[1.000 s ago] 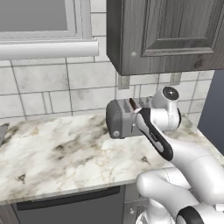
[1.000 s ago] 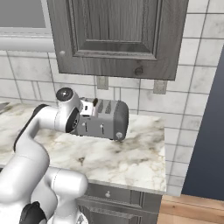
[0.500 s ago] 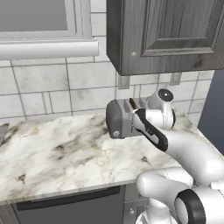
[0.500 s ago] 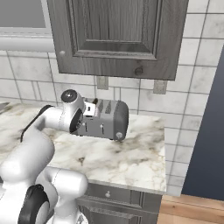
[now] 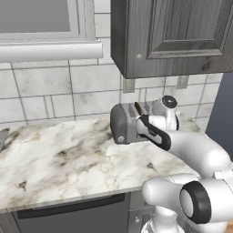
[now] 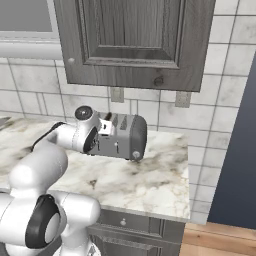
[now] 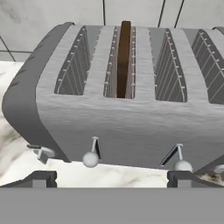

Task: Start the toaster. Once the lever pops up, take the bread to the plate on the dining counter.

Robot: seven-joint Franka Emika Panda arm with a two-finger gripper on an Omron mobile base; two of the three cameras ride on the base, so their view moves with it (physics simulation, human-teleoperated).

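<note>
The grey toaster point(image 7: 118, 118) stands on the marble worktop against the tiled wall, also seen as toaster point(image 5: 124, 125) and toaster point(image 6: 125, 135). The dark-brown bread point(image 7: 124, 57) stands upright in its second slot from the left, its top edge poking out as bread point(image 5: 137, 109). Two ball-tipped levers point(image 7: 91, 158) sit low on the front face. My gripper point(image 7: 111, 178) is open, right in front of the toaster's lower front, with nothing between its fingertips point(image 7: 41, 177). The plate and the dining counter are out of view.
A dark wall cabinet point(image 5: 173, 36) hangs just above the toaster. The marble worktop point(image 5: 54, 159) stretches to the left, and its right end point(image 6: 175, 200) stops a short way past the toaster. A window sill point(image 5: 50, 50) runs along the wall at upper left.
The hand has edged slightly closer to the toaster's front and the elbow has shifted. The gripper has stayed open; toaster and bread have not moved.
</note>
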